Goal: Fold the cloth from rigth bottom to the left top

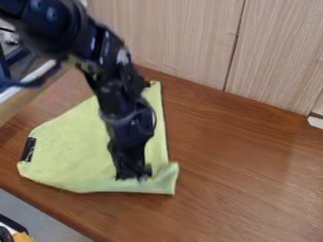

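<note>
The black gripper (133, 177) points down over the lower right part of the cloth, close above or at its surface near the bottom edge. A yellow-green cloth (69, 146) lies on the brown wooden table, mostly flat, with a black patch at its left edge. Its bottom right corner is slightly raised and creased just right of the gripper. The arm hides a strip through the middle of the cloth up to its top corner. How the fingers stand cannot be made out.
The wooden table (246, 165) extends to the right of the cloth. Light wood panels (183, 38) rise along the back. A white object (315, 122) sits at the right edge. Black and orange items lie at the bottom left, beyond the table's front edge.
</note>
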Controlling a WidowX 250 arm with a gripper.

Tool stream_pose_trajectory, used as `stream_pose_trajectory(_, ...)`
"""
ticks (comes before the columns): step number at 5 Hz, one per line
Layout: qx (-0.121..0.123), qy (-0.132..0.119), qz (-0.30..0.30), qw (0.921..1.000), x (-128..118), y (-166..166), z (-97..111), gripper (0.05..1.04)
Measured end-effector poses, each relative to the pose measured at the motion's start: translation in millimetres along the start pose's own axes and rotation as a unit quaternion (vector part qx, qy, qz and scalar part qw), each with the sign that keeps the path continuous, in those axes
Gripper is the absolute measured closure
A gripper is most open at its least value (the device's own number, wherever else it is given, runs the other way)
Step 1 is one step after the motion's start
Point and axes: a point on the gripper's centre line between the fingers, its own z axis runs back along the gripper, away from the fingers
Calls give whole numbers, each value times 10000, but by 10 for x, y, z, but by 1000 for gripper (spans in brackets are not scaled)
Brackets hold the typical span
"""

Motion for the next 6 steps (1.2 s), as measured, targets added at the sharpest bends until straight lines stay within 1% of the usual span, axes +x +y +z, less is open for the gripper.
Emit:
stream_pose_trajectory(1, 42, -216, 311, 9993, 157, 229, 153, 1020)
stream_pose_trajectory(2, 128, -233, 497, 9984, 300, 464, 182, 1020)
stream_pose_trajectory(3, 178, -125, 696, 9973, 391, 678, 117, 1020)
stream_pose_trajectory(4, 146, -39, 946, 9954, 415, 879, 19, 1020)
stream_pose_trajectory(5, 41, -46, 1273, 9919, 342, 1054, -141, 1020)
stream_pose_trajectory(6, 53, 163, 1353, 9907, 281, 1140, -292, 1020)
